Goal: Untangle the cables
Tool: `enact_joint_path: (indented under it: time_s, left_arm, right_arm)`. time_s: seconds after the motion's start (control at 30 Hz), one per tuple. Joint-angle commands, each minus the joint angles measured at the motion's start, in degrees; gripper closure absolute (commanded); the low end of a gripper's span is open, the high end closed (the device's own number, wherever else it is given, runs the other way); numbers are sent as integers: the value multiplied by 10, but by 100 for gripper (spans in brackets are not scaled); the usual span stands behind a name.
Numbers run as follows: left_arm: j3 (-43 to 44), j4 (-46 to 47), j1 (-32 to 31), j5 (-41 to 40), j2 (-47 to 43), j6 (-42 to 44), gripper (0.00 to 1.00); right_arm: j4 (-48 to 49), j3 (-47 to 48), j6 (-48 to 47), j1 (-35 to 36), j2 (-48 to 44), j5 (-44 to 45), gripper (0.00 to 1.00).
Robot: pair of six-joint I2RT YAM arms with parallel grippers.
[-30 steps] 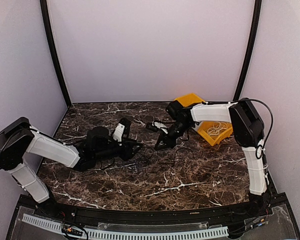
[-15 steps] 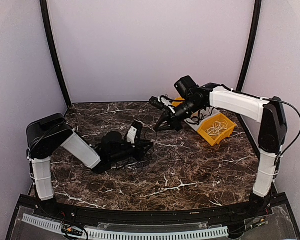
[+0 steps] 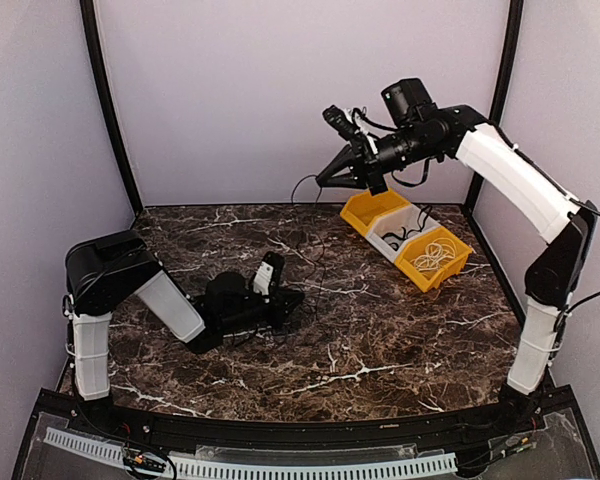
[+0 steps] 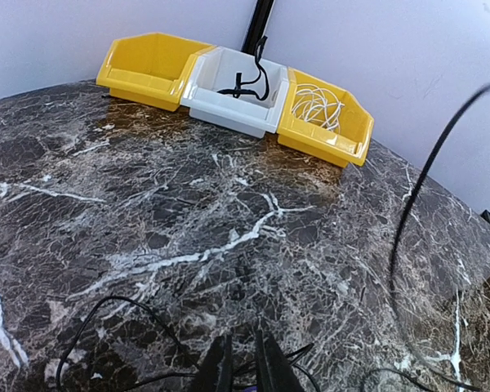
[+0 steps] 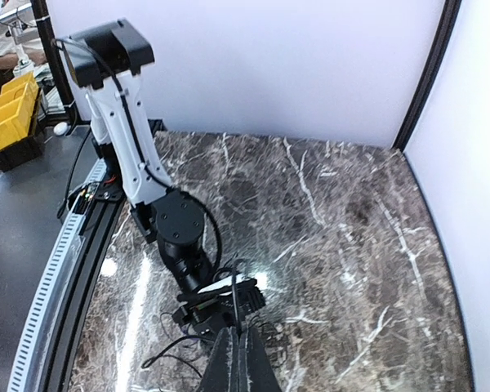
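While the left gripper (image 3: 292, 300) lay low on the table (image 3: 400, 330) at about 8 o'clock, its jaws a narrow slit over the black cables (image 3: 265, 330) and, as far as the wrist view allowed, not clearly pinching any, the right gripper (image 3: 322, 181) stood high at 1 o'clock, closed tight on one black strand (image 4: 409, 202) that ran down to the clump. Pulling a strand free seemed the step in hand. The next move likely called for the left to open while the right drew the strand higher.
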Motion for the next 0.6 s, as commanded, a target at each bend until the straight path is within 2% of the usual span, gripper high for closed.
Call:
enact_joint_path:
  time_s: [0.0,0.27,0.37,0.43,0.57]
  left_arm:
    - [-11,3,-1,-11,4,-9,87]
    - [-23,-4,-1,-13,6,-18,89]
    - [-34,0,-1,-12,-1,-30,88]
    - [-39,-3,-1,-4,-13,-42,86]
    - [-34,-42,-2,46,-66,-74,75]
  right_arm:
    - [1,65,9,-36,-30,-42,100]
    - [42,81,18,-81,-55,-21,100]
    - [132,21,50,-105,-87,12,100]
    - [202,-16,81,-129,-105,24,100]
    - [262,-3,144,-185,-86,11,100]
